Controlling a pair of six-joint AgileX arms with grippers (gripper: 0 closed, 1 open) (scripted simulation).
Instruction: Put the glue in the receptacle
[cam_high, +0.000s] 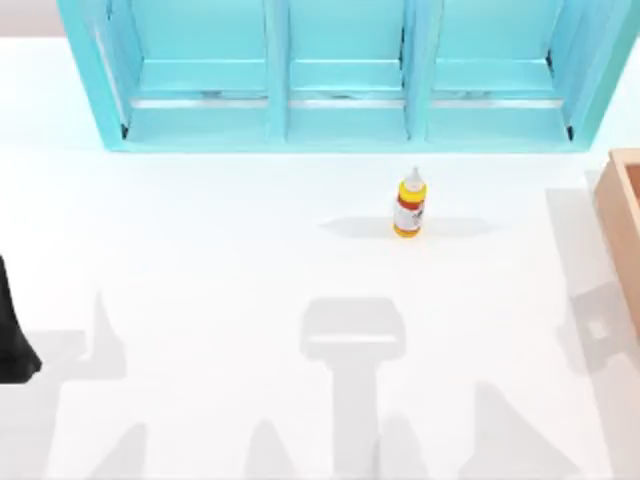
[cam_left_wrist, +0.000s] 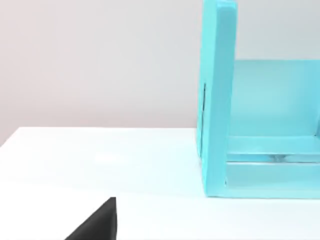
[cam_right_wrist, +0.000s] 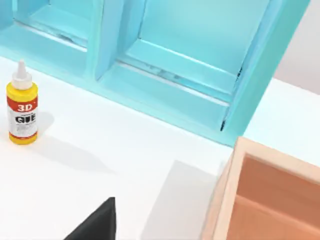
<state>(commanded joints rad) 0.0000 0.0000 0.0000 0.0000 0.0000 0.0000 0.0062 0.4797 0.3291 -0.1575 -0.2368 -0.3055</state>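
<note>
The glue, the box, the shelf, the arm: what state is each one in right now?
Glue: upright on the table, nozzle up, untouched.
Box: at the table's right edge, open on top, inside bare where visible.
Shelf: three open compartments, nothing visible inside.
Left arm: parked at the left edge.

White worktop (cam_high: 200, 260), evenly lit, soft shadows across the near side. Turquoise shelf unit (cam_high: 345, 75) with 3 compartments along the far edge. Plain pale wall (cam_left_wrist: 100, 60) behind.

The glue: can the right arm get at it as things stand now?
Probably yes. The glue stands upright alone on bare table, apart from the shelf behind and the box at the right edge; nothing lies between that side and it.
</note>
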